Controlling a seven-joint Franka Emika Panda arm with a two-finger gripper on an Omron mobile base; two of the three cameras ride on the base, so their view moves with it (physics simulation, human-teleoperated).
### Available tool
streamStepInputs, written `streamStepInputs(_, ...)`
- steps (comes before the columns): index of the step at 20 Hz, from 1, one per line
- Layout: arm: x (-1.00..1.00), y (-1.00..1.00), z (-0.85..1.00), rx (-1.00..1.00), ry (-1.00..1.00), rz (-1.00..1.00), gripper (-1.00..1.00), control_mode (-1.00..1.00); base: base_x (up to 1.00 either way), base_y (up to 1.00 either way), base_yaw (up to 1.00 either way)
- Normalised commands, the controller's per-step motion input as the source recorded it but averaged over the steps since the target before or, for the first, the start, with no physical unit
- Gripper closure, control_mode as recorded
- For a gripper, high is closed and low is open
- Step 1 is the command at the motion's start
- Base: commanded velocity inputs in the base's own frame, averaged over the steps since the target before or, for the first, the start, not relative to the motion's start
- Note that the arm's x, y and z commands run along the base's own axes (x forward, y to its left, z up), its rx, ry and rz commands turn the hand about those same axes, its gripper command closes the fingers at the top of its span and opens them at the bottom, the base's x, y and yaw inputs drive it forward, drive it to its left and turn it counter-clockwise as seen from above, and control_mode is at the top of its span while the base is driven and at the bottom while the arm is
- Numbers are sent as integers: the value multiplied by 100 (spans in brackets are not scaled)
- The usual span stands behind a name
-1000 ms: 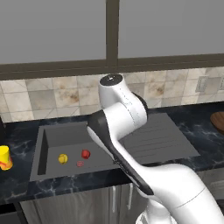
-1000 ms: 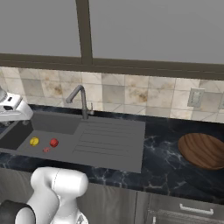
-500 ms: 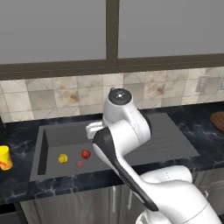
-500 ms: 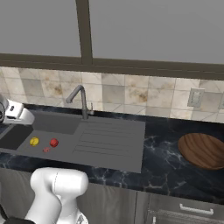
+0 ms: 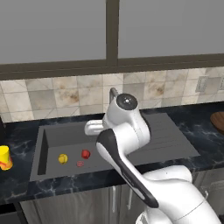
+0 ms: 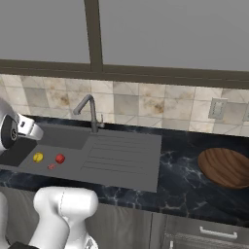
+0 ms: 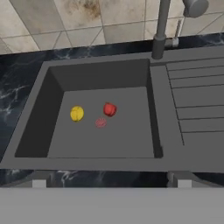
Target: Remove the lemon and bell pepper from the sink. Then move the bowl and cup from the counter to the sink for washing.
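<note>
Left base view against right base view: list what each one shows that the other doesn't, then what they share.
Left base view alone: the cup on the counter left of the sink. Right base view alone: the whole bowl on the counter far right, and the full faucet. Shared: the lemon and bell pepper lying apart in the basin, a flat reddish disc near them, and the ribbed drainboard.

You face a beige tiled backsplash (image 6: pixel 146 104) under a dark-framed window (image 6: pixel 95 36) (grey panes), with black marbled counter (image 6: pixel 182 168) above grey cabinets (image 6: pixel 204 233).
</note>
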Motion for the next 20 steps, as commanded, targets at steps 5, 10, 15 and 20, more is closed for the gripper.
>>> streamStepInputs(5,29,6,-7,3,0,0,-100,-100,0,0,0)
streamStepInputs(10,27,5,-12,0,0,0,-100,-100,0,0,0)
streamStepInputs(15,27,5,-13,0,0,0,-100,-100,0,0,0)
streamStepInputs(20,25,1,-18,0,0,0,-100,-100,0,0,0)
